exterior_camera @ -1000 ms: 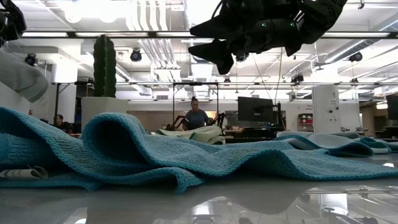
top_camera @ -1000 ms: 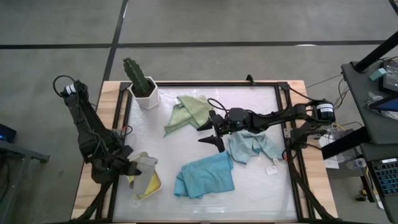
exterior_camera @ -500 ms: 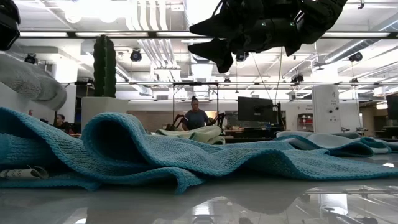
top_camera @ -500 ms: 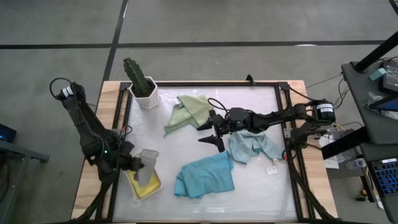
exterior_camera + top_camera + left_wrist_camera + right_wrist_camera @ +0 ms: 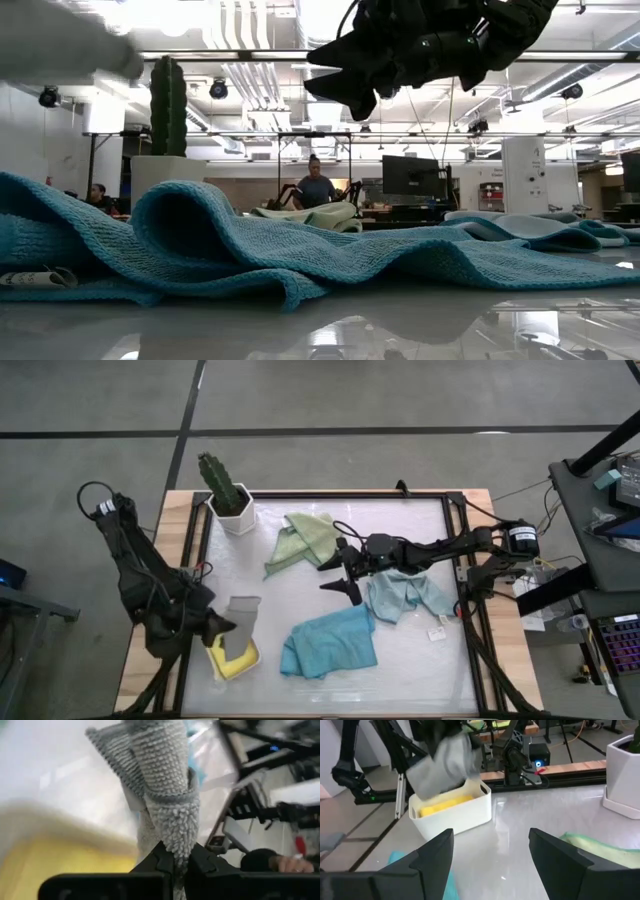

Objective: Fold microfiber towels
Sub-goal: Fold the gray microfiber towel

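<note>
White-topped bench point(image 5: 300, 600) with cloths, a tray and a potted cactus

A sage green towel point(image 5: 305, 538) lies near the cactus pot point(image 5: 234, 513) in the back left corner. The pale blue towel point(image 5: 405, 596) and teal towel point(image 5: 330, 643) lie crumpled just beside each other. The white tray point(image 5: 240, 658) sits at the front left, a yellow towel point(image 5: 232, 661) inside.

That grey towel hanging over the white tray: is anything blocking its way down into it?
Nothing visible blocks it. The left pincer is shut on the grey towel just above the white tray, which already holds the yellow towel. The grey one would land on top.
</note>
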Robot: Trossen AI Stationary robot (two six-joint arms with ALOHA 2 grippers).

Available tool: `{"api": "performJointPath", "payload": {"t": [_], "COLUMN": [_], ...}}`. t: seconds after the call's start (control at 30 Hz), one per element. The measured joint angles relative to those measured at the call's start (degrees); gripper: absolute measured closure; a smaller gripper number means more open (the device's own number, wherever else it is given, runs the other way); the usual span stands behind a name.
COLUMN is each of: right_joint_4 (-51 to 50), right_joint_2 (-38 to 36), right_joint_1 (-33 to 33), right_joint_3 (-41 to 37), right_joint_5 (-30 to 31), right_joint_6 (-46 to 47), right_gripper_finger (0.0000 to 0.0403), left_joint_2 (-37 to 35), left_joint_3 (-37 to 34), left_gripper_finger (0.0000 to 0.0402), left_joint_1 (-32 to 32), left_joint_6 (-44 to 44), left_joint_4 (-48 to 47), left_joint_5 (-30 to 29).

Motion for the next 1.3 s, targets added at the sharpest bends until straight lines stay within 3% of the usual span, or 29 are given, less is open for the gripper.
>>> {"api": "performJointPath", "payload": {"t": [0.2, 0.4, 0.5, 0.7, 0.8, 1.0, 1.13, 1.3], "right_joint_4": [-4.22, -10.94, -14.09, -17.03, -17.63, -18.16, -18.33, -18.18], "right_joint_2": [-0.02, -0.81, -0.81, -0.81, -0.81, -0.81, -0.81, -0.81], "right_joint_1": [0.16, -1.02, -1.83, -4.02, -4.94, -5.25, -5.23, -5.23], "right_joint_3": [0.0, 0.0, 0.0, 0.0, 0.0, 0.0, 0.0, 0.0], "right_joint_5": [-0.03, 0.0, -0.02, 0.01, -0.02, -0.02, -0.02, -0.02], "right_joint_6": [-2.4, -2.31, -1.75, 0.52, 1.32, 0.9, 0.63, 1.1], "right_gripper_finger": [0.0156, 0.0156, 0.0156, 0.0156, 0.0156, 0.0156, 0.0156, 0.0156], "left_joint_2": [2.04, 6.48, 10.54, 22.28, 27.61, 34.95, 37.55, 38.03], "left_joint_3": [2.22, 0.42, 0.34, 1.24, 1.83, 2.27, 2.27, 2.27], "left_gripper_finger": [0.0401, 0.0401, 0.0401, 0.0401, 0.0401, 0.0396, 0.0349, 0.0257], "left_joint_1": [4.09, 17.25, 25.08, 38.67, 41.71, 43.57, 43.49, 43.51], "left_joint_6": [23.14, 39.42, 47.0, 67.29, 74.97, 80.97, 83.8, 85.32], "left_joint_4": [0.02, 0.83, 2.34, 16.32, 23.0, 29.53, 33.47, 34.03], "left_joint_5": [-19.72, -20.65, -17.66, -3.19, 1.81, 3.54, 8.27, 11.73]}}
